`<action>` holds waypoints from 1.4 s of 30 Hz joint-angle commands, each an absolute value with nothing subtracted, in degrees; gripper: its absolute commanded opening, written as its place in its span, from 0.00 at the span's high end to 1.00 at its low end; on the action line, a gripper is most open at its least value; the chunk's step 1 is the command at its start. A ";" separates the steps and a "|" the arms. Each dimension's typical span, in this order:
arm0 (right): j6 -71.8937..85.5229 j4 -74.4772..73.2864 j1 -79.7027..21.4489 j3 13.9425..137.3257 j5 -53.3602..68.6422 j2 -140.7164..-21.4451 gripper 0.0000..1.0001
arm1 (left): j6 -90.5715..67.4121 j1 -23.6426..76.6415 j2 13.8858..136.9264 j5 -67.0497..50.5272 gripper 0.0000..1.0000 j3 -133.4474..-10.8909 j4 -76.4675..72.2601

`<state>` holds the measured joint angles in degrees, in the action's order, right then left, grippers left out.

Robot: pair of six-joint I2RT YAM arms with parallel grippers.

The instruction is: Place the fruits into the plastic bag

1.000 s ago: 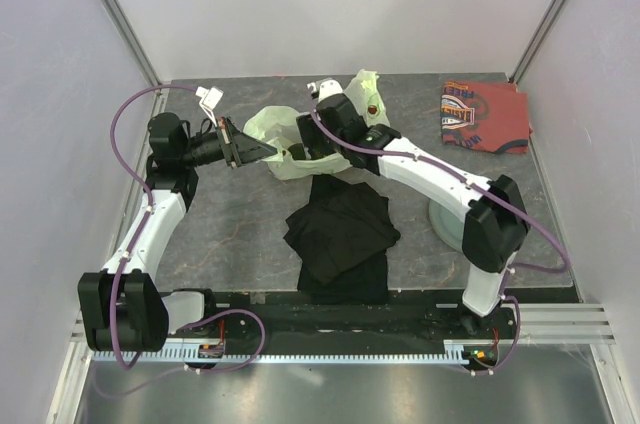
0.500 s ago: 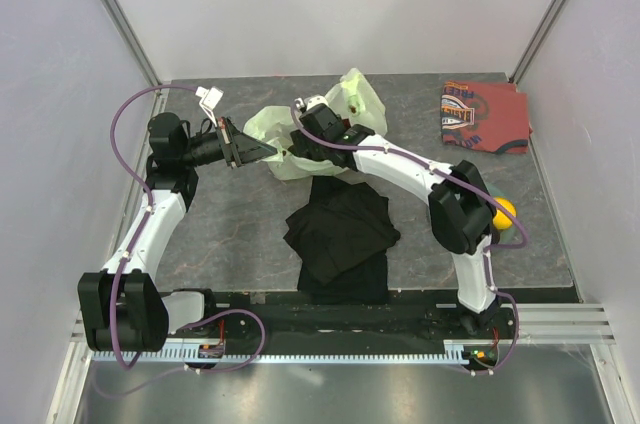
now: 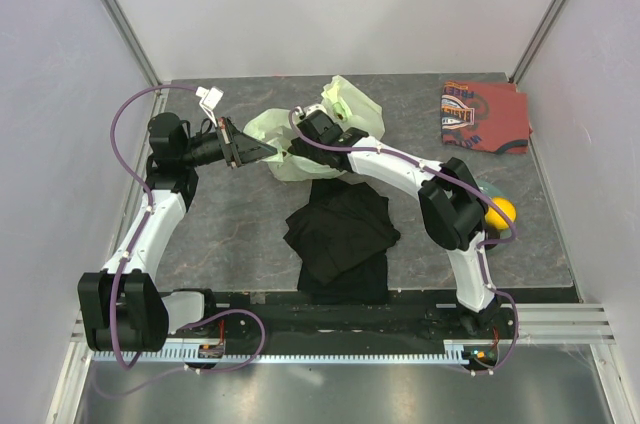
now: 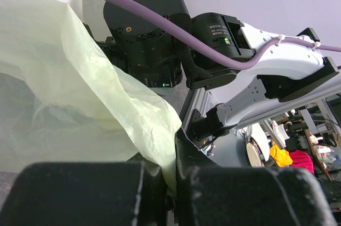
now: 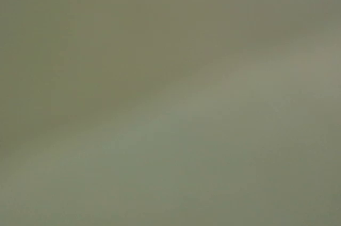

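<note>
L hand (image 4: 173,186) clamped tight on edge of plastic bag (image 3: 352,104), film pinched betw. fingers (image 4: 234,194); bag bulk just ahead of it. R hand sunk in bag mouth, hidden, grip cannot tell. Yellow fruit (image 3: 501,212) well apart from both hands.

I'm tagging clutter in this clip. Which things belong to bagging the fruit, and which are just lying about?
Job: plastic bag, its edge pinched by the left gripper; yellow fruit on the grey-green plate.
Lying about: black cloth; red-orange patterned cloth.
</note>
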<state>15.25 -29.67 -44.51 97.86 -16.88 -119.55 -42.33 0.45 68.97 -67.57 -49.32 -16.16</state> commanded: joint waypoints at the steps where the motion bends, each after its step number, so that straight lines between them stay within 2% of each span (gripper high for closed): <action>1: 16.00 -29.97 -44.74 100.37 -17.58 -119.53 0.18 | -40.52 0.44 68.91 -67.76 0.98 -51.15 -16.96; 5: 16.08 -29.97 -44.74 100.37 -17.84 -119.27 0.12 | -40.61 0.44 68.91 -67.76 0.98 -51.15 -16.96; 7: 15.91 -29.97 -44.65 100.28 -17.84 -118.92 0.06 | -40.52 0.44 68.91 -67.76 0.98 -51.24 -16.96; 14: 14.15 -28.30 -44.74 98.44 -17.05 -116.02 0.03 | -40.61 0.44 68.82 -67.85 0.98 -51.15 -16.96; 18: 13.10 -24.97 -44.82 95.11 -15.48 -111.11 0.05 | -40.52 0.44 68.82 -67.94 0.98 -51.15 -16.96; 31: 6.69 3.49 -46.58 74.10 -1.59 -90.98 0.16 | -40.69 0.44 68.91 -67.68 0.98 -51.24 -16.96; 37: 5.45 13.69 -47.20 65.49 4.11 -82.71 0.16 | -40.78 0.44 68.91 -67.76 0.98 -51.15 -16.96; 42: 6.76 16.17 -47.20 61.44 7.56 -76.39 0.16 | -40.69 0.44 68.91 -67.85 0.98 -51.24 -16.96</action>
